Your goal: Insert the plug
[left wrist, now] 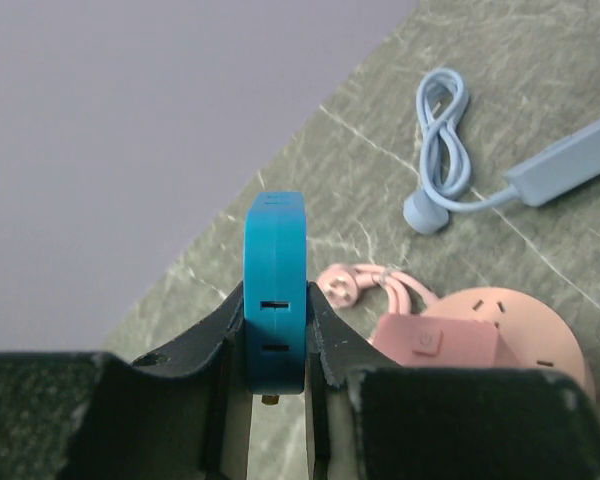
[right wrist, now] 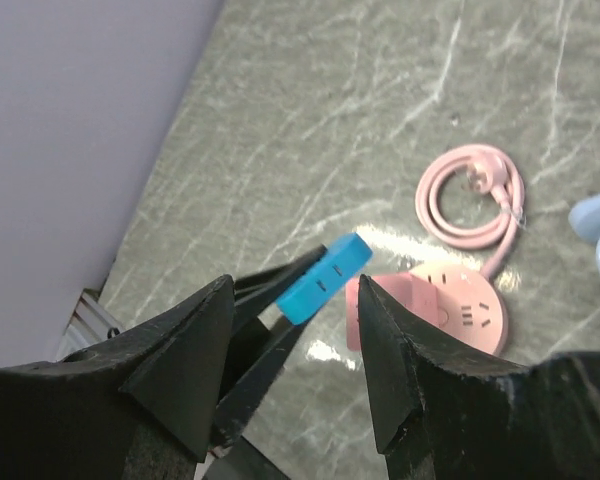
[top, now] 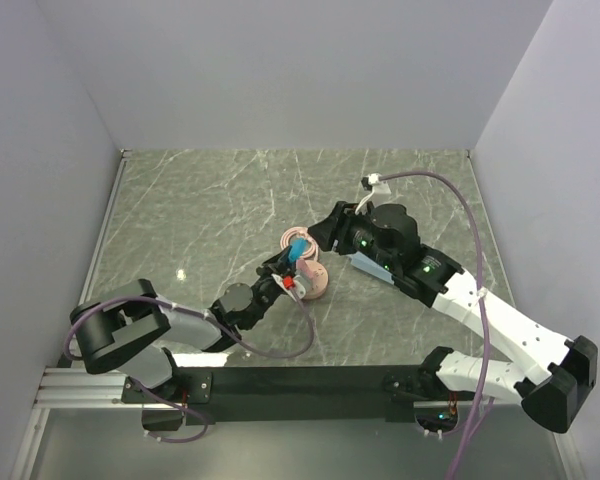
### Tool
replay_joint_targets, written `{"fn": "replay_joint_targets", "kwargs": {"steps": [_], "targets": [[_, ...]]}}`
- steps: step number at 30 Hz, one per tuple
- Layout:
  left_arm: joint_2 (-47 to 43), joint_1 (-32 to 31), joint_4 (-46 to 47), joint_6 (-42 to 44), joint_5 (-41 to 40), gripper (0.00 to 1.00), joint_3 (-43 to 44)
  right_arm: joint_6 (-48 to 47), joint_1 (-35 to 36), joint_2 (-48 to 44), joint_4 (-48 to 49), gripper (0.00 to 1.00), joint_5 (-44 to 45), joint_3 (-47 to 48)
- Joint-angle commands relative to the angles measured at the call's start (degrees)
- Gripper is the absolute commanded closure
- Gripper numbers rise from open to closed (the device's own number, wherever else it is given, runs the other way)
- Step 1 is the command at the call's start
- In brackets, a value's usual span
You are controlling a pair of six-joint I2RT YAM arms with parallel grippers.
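STEP plug gripped, not yet inserted | LEFT left gripper clamped tight on the plug, held off the table above the pink socket block | RIGHT right gripper jaws apart, empty, just beside the plug | NEXT close right gripper on the plug, then let go with the left

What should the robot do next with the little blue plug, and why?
Probably the right gripper should move in and close on the plug. Its jaws stand open either side of the plug, which the left gripper alone clamps, near the pink socket hub. Closing on it would likely let the right gripper take it over from the left.
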Motion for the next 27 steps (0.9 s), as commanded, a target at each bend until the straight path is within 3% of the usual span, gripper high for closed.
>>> {"fn": "replay_joint_targets", "kwargs": {"steps": [1,13,27], "targets": [[-2.54,-0.37,25.54,7.8,4.16,0.99,2.11,1.64,0.0,0.35,-3.33,0.4,0.75,3.24],[-1.93,-0.63,26.16,12.74,4.78,0.99,4.92,6.3,-2.29,4.65,1.67,0.4,-8.21,0.87],[0.26,-1.42,31.85,17.04,2.76,0.99,5.19,8.93,-2.46,7.46,5.54,0.42,-10.15,-2.64]]}}
